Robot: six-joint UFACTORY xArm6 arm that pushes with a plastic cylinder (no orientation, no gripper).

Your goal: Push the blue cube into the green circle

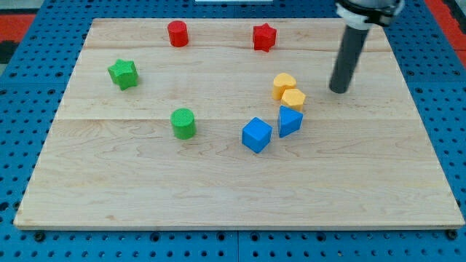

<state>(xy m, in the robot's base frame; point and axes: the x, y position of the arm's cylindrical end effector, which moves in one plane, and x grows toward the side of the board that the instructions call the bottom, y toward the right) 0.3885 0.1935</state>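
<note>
**Blue cube, not yet pushed**

Blue cube: lay on wooden surface, right of green circle, apart from it. Blue wedge-like block just beside cube's upper right; two yellow blocks above that. My tip: up and right of cube, beyond yellow blocks, touching nothing. Pincer: none fitted, state impossible to tell. Risk, judged: direct approach from there likely to snag yellow or wedge blocks, skewing cube past circle.
</note>
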